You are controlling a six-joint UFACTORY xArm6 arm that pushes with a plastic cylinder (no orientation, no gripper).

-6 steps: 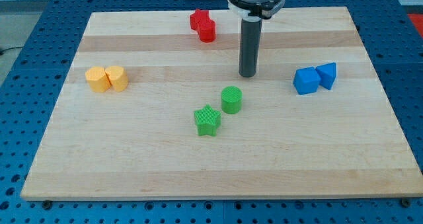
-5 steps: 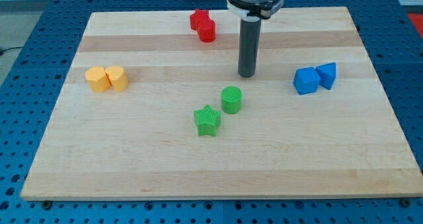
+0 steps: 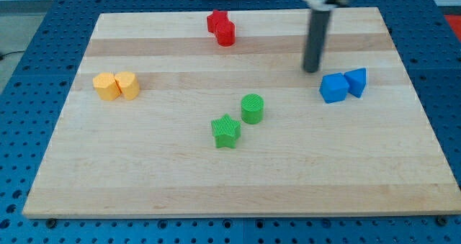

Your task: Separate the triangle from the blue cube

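Not yet separated: blue triangle (image 3: 356,81) touching the blue cube (image 3: 333,88) on its right side. My tip (image 3: 311,70) just above-left of the cube, apart from it. No hand fitted. All pushing left.

No readable text, labels, brand names, numbers or signs appear anywhere in the view. The wooden board (image 3: 238,179) has a plain surface with no markings, the coloured blocks on it carry no print, and the blue perforated table (image 3: 21,114) around it bears no writing.
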